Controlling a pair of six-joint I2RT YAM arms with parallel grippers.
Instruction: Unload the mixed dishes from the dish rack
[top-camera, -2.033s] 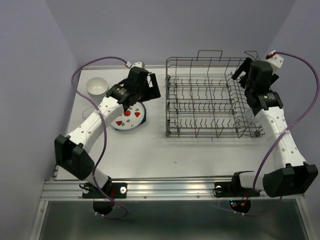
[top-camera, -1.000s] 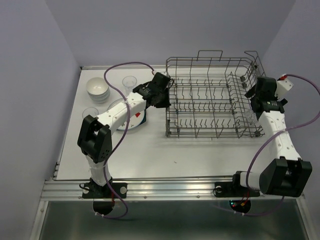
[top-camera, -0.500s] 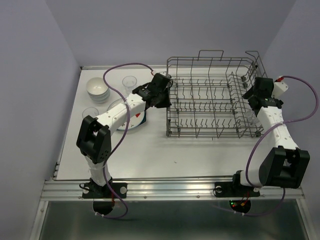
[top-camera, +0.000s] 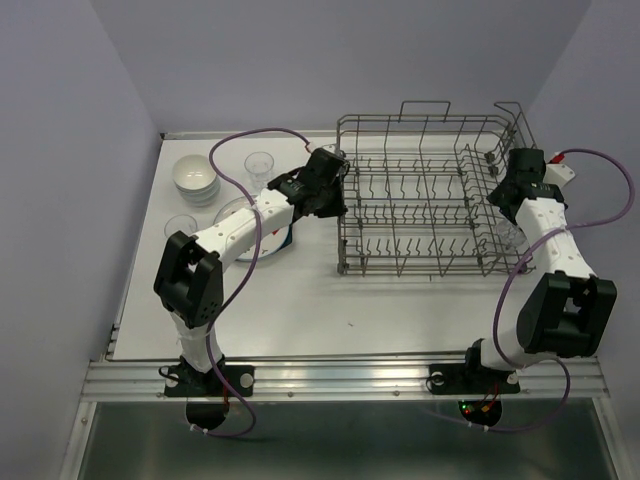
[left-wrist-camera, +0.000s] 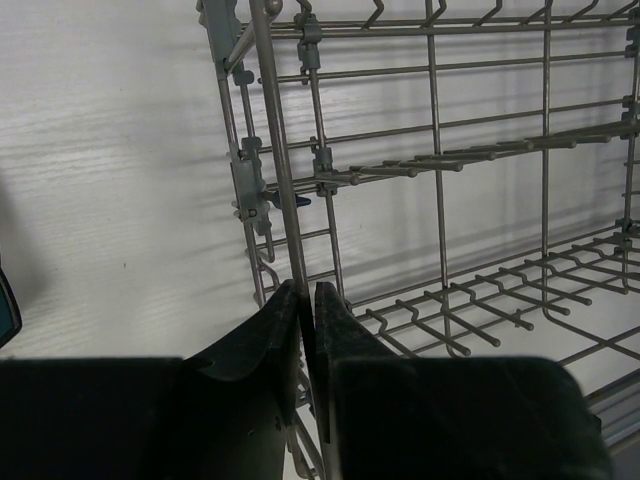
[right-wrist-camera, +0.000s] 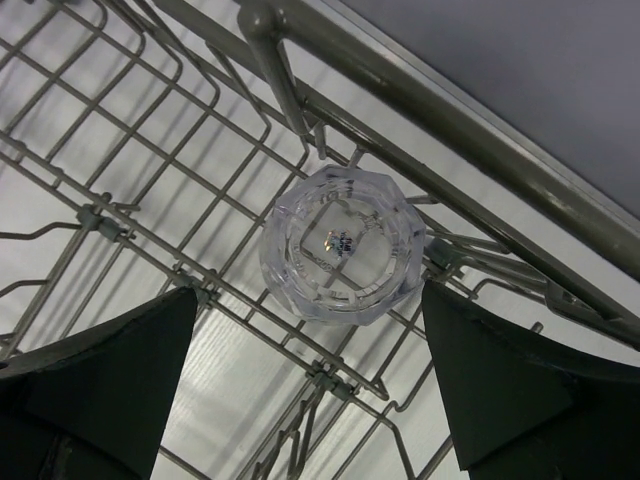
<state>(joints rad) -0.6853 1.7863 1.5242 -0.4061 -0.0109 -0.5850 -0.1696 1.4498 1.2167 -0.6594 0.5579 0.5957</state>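
Observation:
The grey wire dish rack (top-camera: 420, 200) stands at the table's back right. My left gripper (top-camera: 335, 197) is at its left end, shut on the top rail of the dish rack (left-wrist-camera: 283, 170), which runs between the black fingers (left-wrist-camera: 262, 335). My right gripper (top-camera: 503, 200) hangs open over the rack's taller side section. In the right wrist view a clear glass tumbler (right-wrist-camera: 343, 245) rests on the wires there, between and beyond the spread fingers (right-wrist-camera: 120, 350), untouched.
Left of the rack lie stacked white bowls (top-camera: 195, 178), a glass tumbler (top-camera: 260, 165), another tumbler (top-camera: 181, 227) and the strawberry plate (top-camera: 248, 238) with a dark teal edge under it. Purple walls close in the back and both sides.
The left gripper has taken hold, and the rack has shifted slightly to the right. The right wrist has come down and closer over the rack's side section.

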